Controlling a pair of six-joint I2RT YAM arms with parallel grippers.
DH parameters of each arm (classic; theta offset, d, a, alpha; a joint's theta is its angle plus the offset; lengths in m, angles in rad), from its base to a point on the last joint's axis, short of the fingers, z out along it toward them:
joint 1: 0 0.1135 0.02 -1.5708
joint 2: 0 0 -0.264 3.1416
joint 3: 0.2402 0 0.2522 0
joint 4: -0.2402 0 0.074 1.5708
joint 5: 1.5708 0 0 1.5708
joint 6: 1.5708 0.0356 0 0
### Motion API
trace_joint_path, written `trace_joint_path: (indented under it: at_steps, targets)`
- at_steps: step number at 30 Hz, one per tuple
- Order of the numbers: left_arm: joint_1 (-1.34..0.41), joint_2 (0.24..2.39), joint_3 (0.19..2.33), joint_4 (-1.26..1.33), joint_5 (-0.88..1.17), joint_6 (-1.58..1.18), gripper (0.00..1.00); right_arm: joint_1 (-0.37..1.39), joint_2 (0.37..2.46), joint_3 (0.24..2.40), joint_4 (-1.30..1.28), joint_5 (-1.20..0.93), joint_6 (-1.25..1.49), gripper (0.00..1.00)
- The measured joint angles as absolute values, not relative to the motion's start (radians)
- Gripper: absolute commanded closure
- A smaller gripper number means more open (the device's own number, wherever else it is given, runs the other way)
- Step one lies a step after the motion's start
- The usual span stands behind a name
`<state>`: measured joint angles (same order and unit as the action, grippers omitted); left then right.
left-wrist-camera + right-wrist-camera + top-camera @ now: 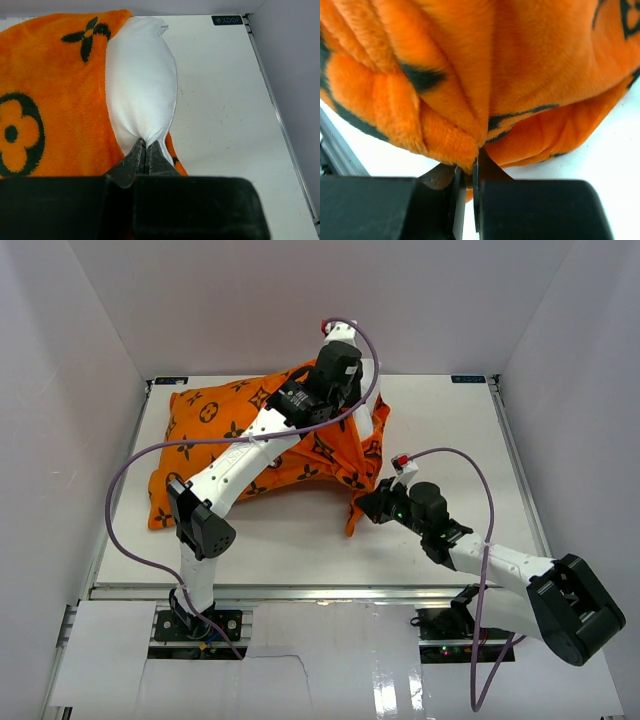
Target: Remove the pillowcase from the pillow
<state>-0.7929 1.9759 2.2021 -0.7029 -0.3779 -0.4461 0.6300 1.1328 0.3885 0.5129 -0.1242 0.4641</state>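
The orange pillowcase (240, 435) with black motifs lies across the back left of the table, still around most of the white pillow (142, 90). In the left wrist view one white end of the pillow sticks out of the orange pillowcase (50, 100). My left gripper (146, 150) is shut on that white end, near the case's open right side (335, 375). My right gripper (468, 167) is shut on a fold of the pillowcase (470, 100) at its near right corner (362, 508). In the top view the pillow is mostly hidden by the arm and the case.
The white table (450, 440) is walled by white panels at the back and both sides. A metal rail (300, 592) runs along the near edge. A purple cable (130, 480) loops left of the left arm, another (490, 530) over the right arm.
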Motion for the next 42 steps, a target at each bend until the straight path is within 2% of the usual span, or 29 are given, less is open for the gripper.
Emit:
trace_joint_path:
  at_steps: [19,27,42]
  targets:
    - [-0.794,1.975,2.26,-0.71,-0.305,-0.508,1.0,0.803,1.426,0.337,0.872,0.048,0.626,0.92]
    - [-0.792,1.971,2.255,-0.658,-0.392,-0.413,1.0,0.904,1.501,0.408,0.921,0.114,0.649,0.92]
    - [-0.724,1.953,2.232,-0.646,-0.385,-0.437,1.0,1.062,1.681,0.583,0.96,0.252,0.652,0.92]
